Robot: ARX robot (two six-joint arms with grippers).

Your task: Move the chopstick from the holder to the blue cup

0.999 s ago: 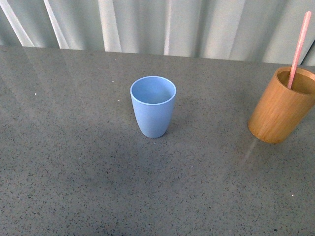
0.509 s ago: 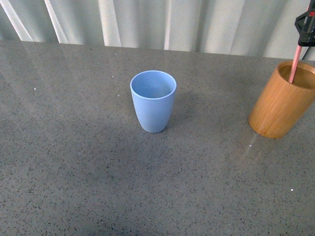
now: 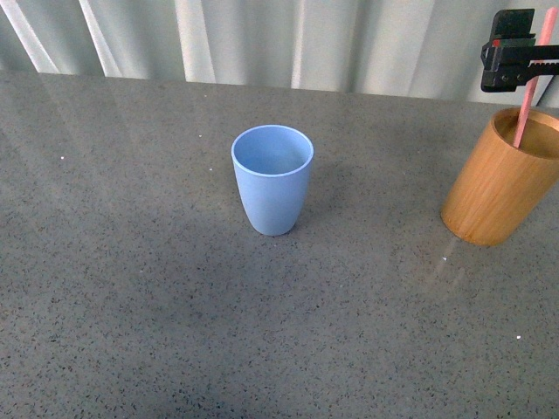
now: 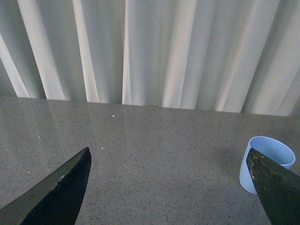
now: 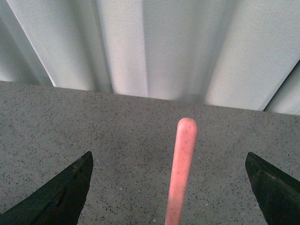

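Looking out from the front view, you have the blue cup (image 3: 272, 179) standing upright near the middle of the grey speckled tabletop (image 3: 131, 297), well apart from the holder (image 3: 498, 188) at the right edge. The chopstick (image 3: 524, 118) stands in the holder, leaning toward its far rim. Its upper part rises past the right gripper (image 3: 521, 63), which hangs just above the holder's mouth. From here you cannot tell how its fingers stand.

In the left wrist view, the left gripper (image 4: 166, 192) has its two dark fingers (image 4: 56, 197) spread wide, with only bare tabletop between them. The blue cup (image 4: 265, 159) shows partly behind one finger, and a pale curtain (image 4: 150, 51) hangs beyond.

In the right wrist view, the right gripper's fingers (image 5: 58, 199) are parted wide on either side of the chopstick (image 5: 180, 173), and neither touches it.
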